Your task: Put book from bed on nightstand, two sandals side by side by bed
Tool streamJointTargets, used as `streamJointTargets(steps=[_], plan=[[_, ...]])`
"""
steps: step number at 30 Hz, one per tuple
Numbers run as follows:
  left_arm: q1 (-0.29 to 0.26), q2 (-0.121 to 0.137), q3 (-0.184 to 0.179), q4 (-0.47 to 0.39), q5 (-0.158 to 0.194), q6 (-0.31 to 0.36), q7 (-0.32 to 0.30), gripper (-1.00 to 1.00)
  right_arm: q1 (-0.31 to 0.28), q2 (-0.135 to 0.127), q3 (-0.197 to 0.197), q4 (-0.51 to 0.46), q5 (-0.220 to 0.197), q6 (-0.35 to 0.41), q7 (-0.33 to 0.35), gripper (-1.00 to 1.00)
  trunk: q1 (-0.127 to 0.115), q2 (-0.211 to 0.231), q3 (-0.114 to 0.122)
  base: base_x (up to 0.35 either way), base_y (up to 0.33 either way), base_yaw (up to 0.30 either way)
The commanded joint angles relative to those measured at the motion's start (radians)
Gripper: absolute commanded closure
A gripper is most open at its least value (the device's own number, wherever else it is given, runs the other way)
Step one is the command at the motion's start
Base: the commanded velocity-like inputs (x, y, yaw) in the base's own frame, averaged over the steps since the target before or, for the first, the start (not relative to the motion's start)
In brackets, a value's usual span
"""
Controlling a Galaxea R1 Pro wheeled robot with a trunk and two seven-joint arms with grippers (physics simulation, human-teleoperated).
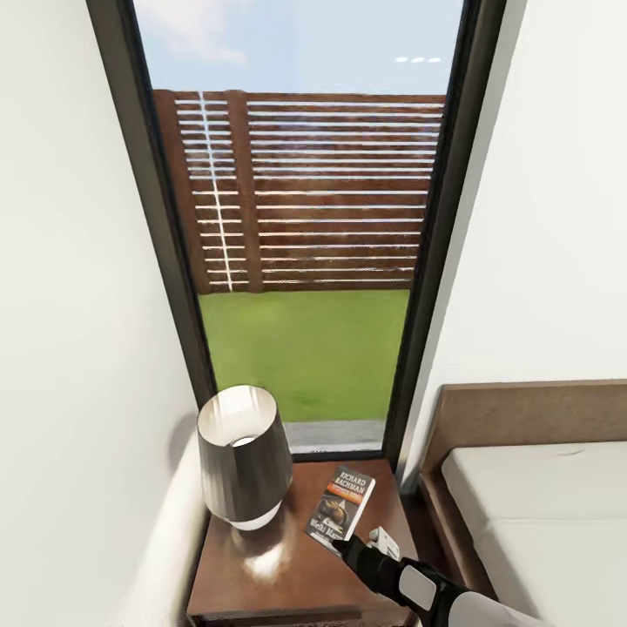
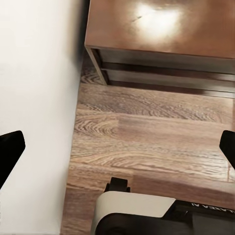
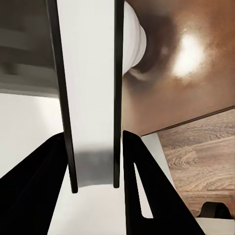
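The book [image 1: 341,505], a dark paperback with orange and white lettering, is over the top of the dark brown nightstand [image 1: 261,575], beside the lamp. My right gripper [image 1: 346,546] is shut on the book's near edge. In the right wrist view the book [image 3: 90,88] shows edge-on, pinched between the two black fingers [image 3: 134,166]. I cannot tell whether the book rests on the wood. My left gripper [image 2: 117,152] is open above the wood floor in front of the nightstand [image 2: 161,24]. The bed [image 1: 540,505] lies to the right. The sandals are out of view.
A grey lamp [image 1: 244,457] with a white base stands on the nightstand's left half. A tall dark-framed window [image 1: 305,218] looks onto lawn and a fence. A white wall [image 1: 78,348] runs close along the nightstand's left side.
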Motion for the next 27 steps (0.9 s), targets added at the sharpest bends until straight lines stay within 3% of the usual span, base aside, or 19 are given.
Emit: streamJointTargets(steps=[1, 15, 21, 27], plan=[[-0.001, 0.0, -0.009, -0.001, 0.005, -0.001, 0.006, -1.0, -0.001, 0.0, -0.009, -0.002, 0.005, 0.006, 0.003, 1.0, 0.0, -0.002, -0.004, 0.0, 0.0, 0.079], [-0.004, 0.0, -0.011, -0.004, 0.005, 0.007, 0.0, -1.0, -0.002, -0.002, -0.009, -0.002, 0.005, 0.003, 0.002, 1.0, 0.0, -0.002, -0.026, 0.0, 0.0, 0.081], [-0.006, -0.015, -0.015, -0.008, 0.003, 0.026, 0.005, -1.0, -0.002, -0.004, -0.008, -0.002, 0.005, 0.001, 0.002, 1.0, 0.0, -0.002, -0.034, 0.0, 0.0, 0.065], [-0.008, -0.037, -0.039, -0.009, -0.062, 0.065, 0.012, -1.0, -0.003, -0.004, -0.009, -0.002, 0.005, 0.0, 0.003, 1.0, 0.0, -0.002, -0.036, 0.0, 0.0, 0.012]])
